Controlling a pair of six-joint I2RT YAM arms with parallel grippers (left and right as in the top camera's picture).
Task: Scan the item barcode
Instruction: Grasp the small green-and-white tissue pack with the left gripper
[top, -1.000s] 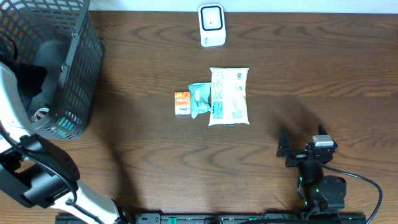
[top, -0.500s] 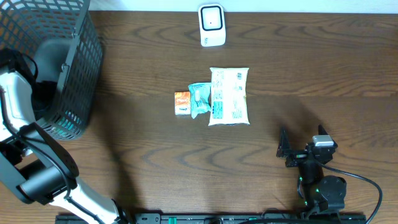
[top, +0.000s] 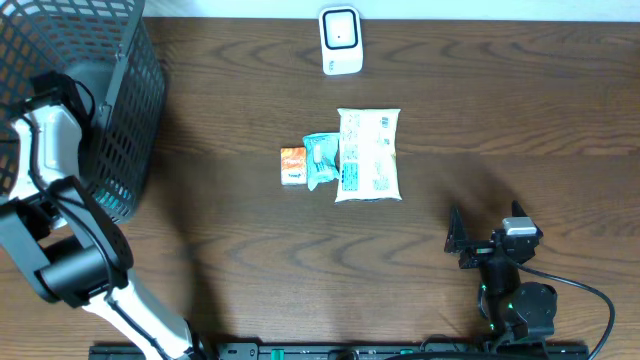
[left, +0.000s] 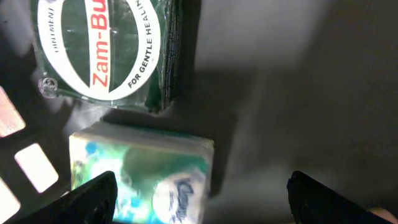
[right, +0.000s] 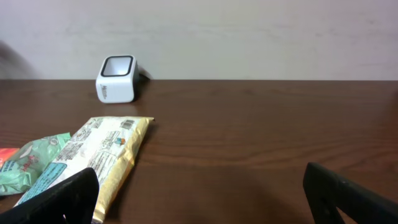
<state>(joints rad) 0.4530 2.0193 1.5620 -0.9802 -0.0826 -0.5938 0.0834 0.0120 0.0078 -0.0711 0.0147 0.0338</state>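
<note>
- Left jaws: wide, nothing clamped. One fingertip shows at 7 o'clock of the wrist view and the other at 5 o'clock.
- They hang down inside the basket, which stands at 10 o'clock of the surface.
- The tissue pack lies on the basket floor, partly between the fingers and closer to the 7 o'clock one. We cannot tell whether it is touched.
- Judgement: we take the tissue pack as the item to scan, since the jaws straddle it. Its upper face shows no barcode.
- The green Zam-Buk box sits just beside the pack, at its 12 o'clock. We cannot tell if the edges touch. A slanted closing could catch both.
- The basket's mesh walls hem the arm in, so we judge any lift must go up over the rim before heading across.
- Right jaws: wide and empty, well above the surface at 5 o'clock, facing the scanner at 12 o'clock. Judgement: parked clear of the scan area.
- At centre lie a pale pouch, a teal packet and an orange packet, side by side and close together.
- These three rest between the basket and the right arm, at 6 o'clock of the scanner and well apart from it. A low carry from the basket could sweep them.
</note>
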